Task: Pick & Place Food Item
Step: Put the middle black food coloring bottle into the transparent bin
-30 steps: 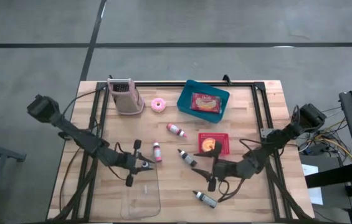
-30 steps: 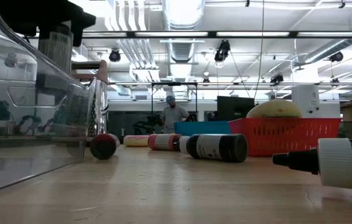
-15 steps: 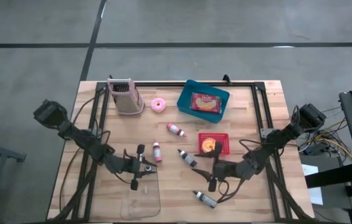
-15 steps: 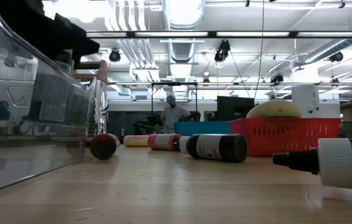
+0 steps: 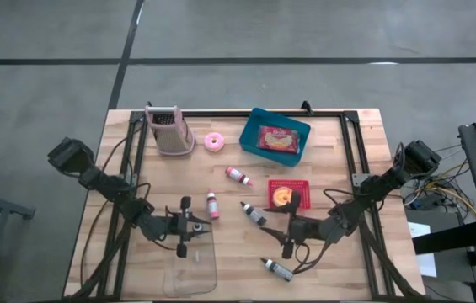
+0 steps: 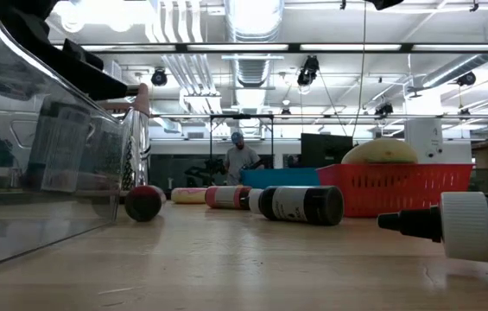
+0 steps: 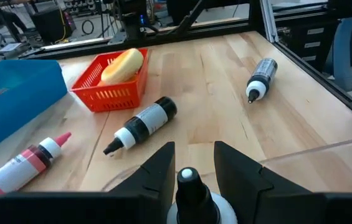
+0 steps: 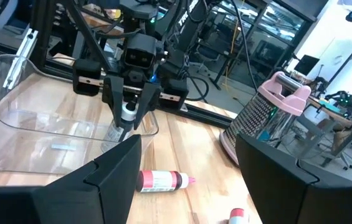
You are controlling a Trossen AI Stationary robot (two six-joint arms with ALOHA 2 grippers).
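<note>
We see the left gripper (image 5: 189, 227) closed on a small dark squeeze bottle with a white collar and black tip, held upright with its tip up and its long axis vertical. It hangs just inside the far end of the clear plastic bin (image 5: 191, 271), which lies at the near left of the wooden table (image 5: 330, 151). We judge the coming move to be a short drop: the bin's open space lies below the bottle and a little toward the near edge, so the left arm, much the nearer of the two, seems to need only a small nudge nearward and then a release.

The right gripper (image 5: 288, 228) waits well above the table at the near right, its fingers spread wide and empty.

Other bottles lie on their sides. A red-filled bottle with a white cap (image 5: 212, 204) rests just beyond the left gripper, another red-filled bottle (image 5: 238, 175) lies farther back, a dark bottle with a white label (image 5: 254, 213) sits near the middle, and a second dark bottle (image 5: 277, 269) lies near the front edge.

A small red mesh basket holding a yellow item (image 5: 289, 194) sits right of centre. At the far side stand a pink box grater (image 5: 168, 130), a pink ring-shaped doughnut (image 5: 213, 141) and a teal tray with a packet inside (image 5: 276, 135).

Beyond the table is a workshop with ceiling pipes and lights, and a person (image 6: 239, 157) stands far back.
</note>
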